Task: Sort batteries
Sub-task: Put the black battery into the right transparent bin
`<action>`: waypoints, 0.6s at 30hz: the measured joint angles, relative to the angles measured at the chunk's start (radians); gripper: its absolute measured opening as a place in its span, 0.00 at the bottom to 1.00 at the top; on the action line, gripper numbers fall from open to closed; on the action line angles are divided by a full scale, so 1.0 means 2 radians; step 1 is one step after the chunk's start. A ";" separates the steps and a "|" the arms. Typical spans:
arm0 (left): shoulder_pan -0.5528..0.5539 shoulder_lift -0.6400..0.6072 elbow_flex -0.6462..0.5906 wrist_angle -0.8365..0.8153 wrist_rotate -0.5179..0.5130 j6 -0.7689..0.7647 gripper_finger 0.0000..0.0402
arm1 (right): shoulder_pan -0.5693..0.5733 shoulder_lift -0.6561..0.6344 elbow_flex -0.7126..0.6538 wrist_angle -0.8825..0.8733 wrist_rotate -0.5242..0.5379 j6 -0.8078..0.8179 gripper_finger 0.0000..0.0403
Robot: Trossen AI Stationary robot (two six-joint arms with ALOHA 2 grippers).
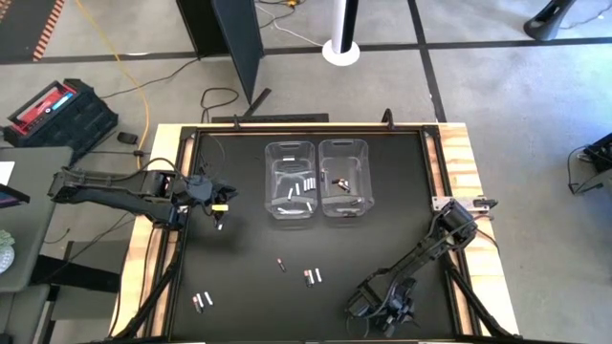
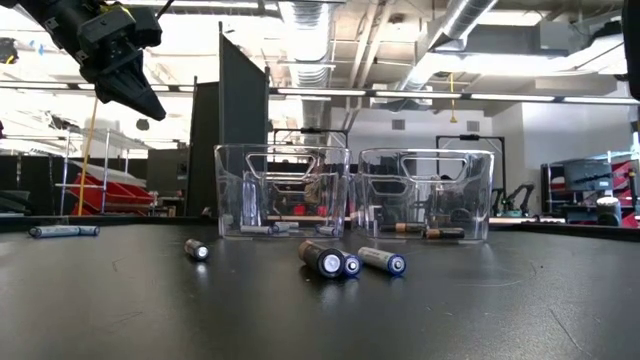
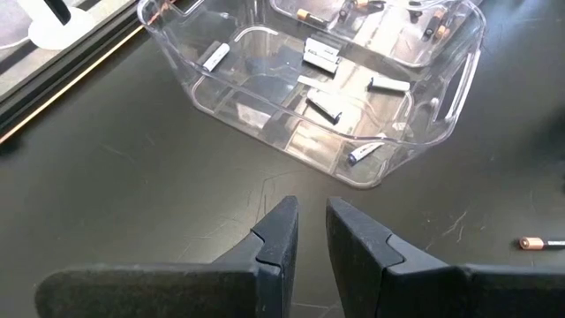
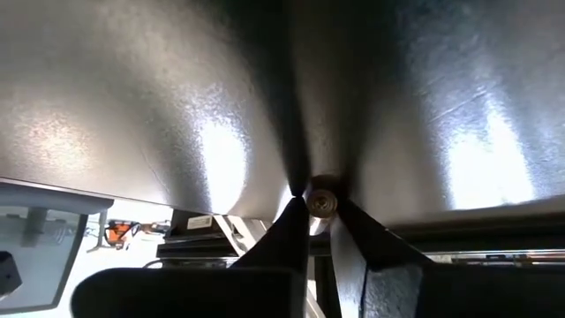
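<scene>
only the right wrist view shows the right gripper (image 4: 320,205) clamped on a battery (image 4: 321,202) end.

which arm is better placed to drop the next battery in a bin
Right, probably. The right gripper sits low at the table's near edge, fingers pinched on a battery. The left gripper hovers near the bins, narrow and empty.
</scene>
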 joint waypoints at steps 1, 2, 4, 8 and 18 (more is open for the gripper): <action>0.000 0.000 0.000 0.000 0.000 0.000 0.14 | 0.000 0.000 0.000 0.000 0.000 -0.001 0.11; 0.000 0.000 0.000 0.000 0.000 0.000 0.14 | 0.000 0.000 0.000 0.000 0.000 -0.003 0.11; 0.000 0.000 0.000 0.000 0.000 0.000 0.14 | -0.003 0.000 0.000 -0.002 0.001 -0.006 0.11; 0.000 0.000 0.000 0.000 0.000 0.000 0.14 | -0.005 -0.006 0.000 -0.013 0.005 -0.011 0.11; 0.000 0.000 0.000 0.000 0.000 0.000 0.14 | -0.030 -0.046 -0.002 -0.064 0.056 -0.007 0.11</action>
